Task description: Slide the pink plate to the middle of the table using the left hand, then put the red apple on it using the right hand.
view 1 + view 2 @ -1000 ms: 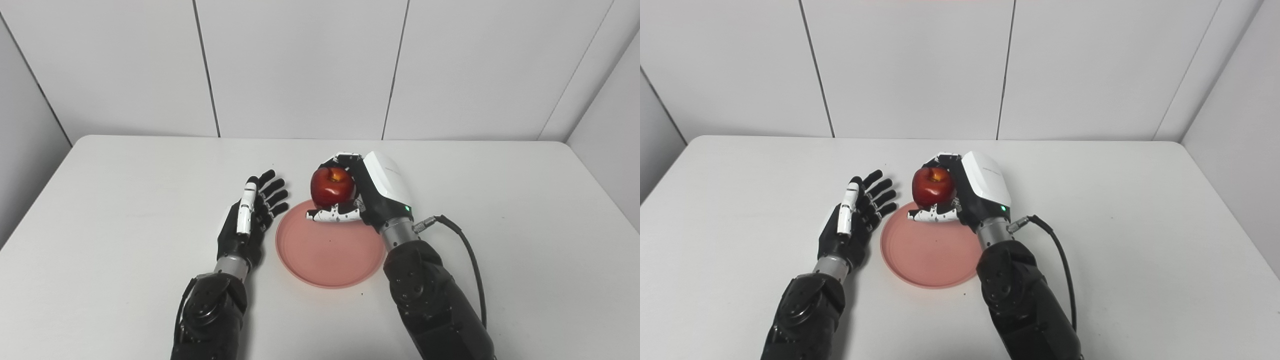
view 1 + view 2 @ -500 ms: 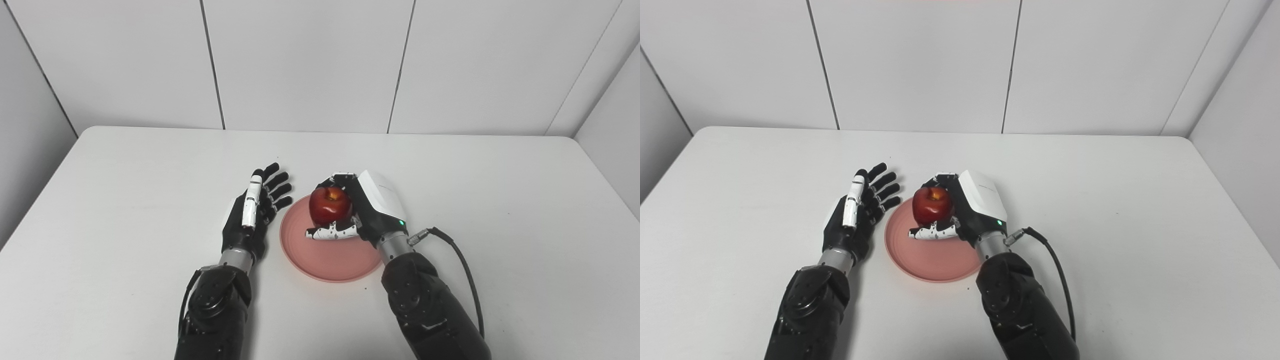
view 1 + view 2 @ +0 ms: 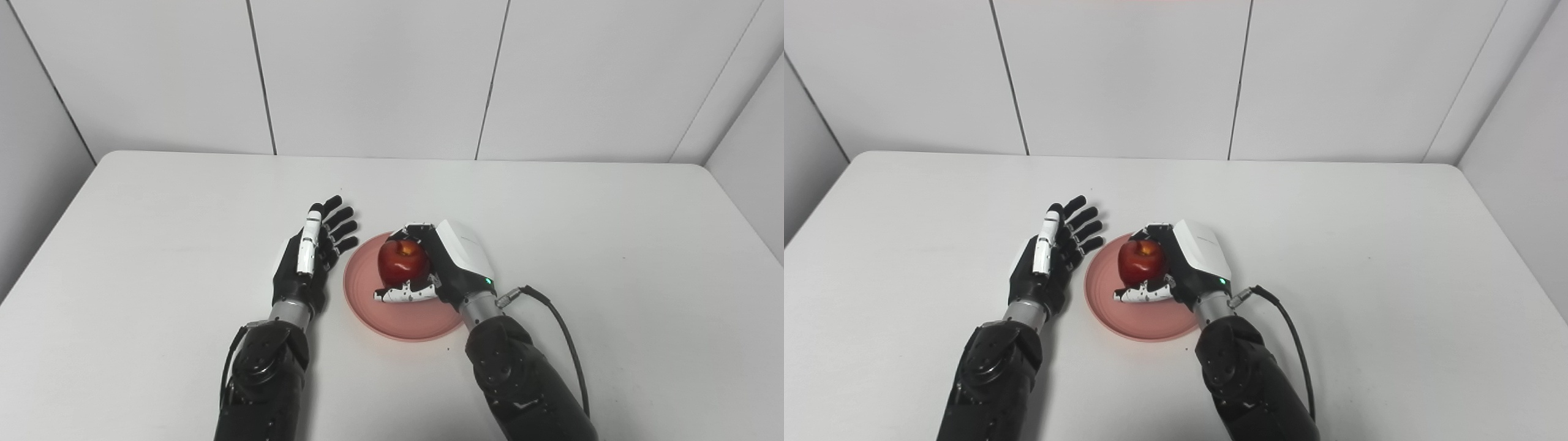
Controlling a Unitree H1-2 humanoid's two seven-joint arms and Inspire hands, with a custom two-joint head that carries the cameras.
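The white table [image 3: 153, 245] stands against a pale panelled wall [image 3: 380, 73], and both dark arms reach in from the near edge. On the left, the left hand [image 3: 309, 257] lies just beside the left rim of the pink plate [image 3: 367, 306], fingers [image 3: 340, 226] straight and spread, pointing towards the far side; it holds nothing, and whether it touches the rim cannot be told. The pink plate sits flat near the middle of the table, between the two forearms. Over its middle is the red apple [image 3: 402, 262], upright with its stem hollow facing up, wrapped by the right hand [image 3: 432, 269]: the fingers curl over the far and right sides of the fruit while the white thumb [image 3: 404, 295] runs under its near side, low above the plate. Whether the apple rests on the plate or hangs slightly clear of it cannot be told. To the right, a black cable [image 3: 560, 331] loops from the right wrist over the table and back towards the near edge
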